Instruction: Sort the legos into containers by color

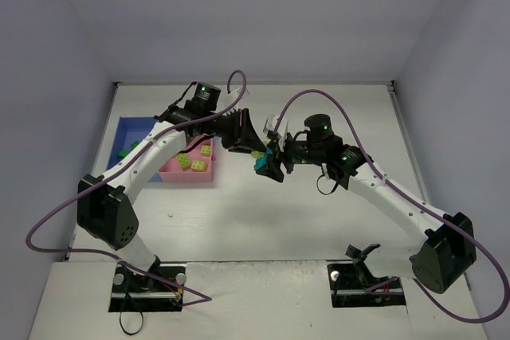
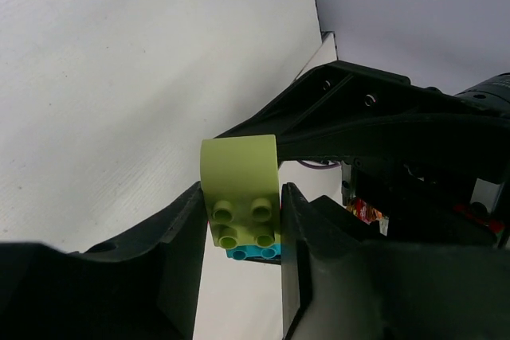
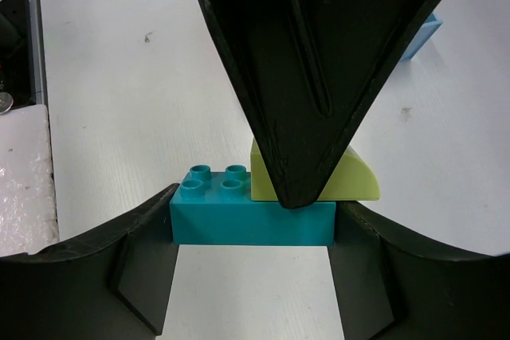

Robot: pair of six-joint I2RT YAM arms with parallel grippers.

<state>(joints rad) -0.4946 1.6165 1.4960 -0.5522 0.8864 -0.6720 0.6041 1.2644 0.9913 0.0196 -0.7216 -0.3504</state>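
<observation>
My two grippers meet above the table's middle on a joined pair of legos. My left gripper [image 1: 255,147] [image 2: 241,224] is shut on the yellow-green sloped brick [image 2: 239,181] [image 3: 358,182] [image 1: 256,153]. My right gripper [image 1: 273,163] [image 3: 253,228] is shut on the teal brick [image 3: 251,222] [image 2: 253,252] [image 1: 260,166] that the yellow-green one is stuck to. The pair is held above the table. The pink tray [image 1: 170,173] holds yellow-green bricks [image 1: 196,160]. The blue tray [image 1: 126,127] holds dark green bricks [image 1: 127,150], partly hidden by my left arm.
A light-blue tray corner [image 3: 427,32] shows at the upper right of the right wrist view. The trays sit at the table's left. The left arm reaches over them. White table [image 1: 239,220] lies below the grippers.
</observation>
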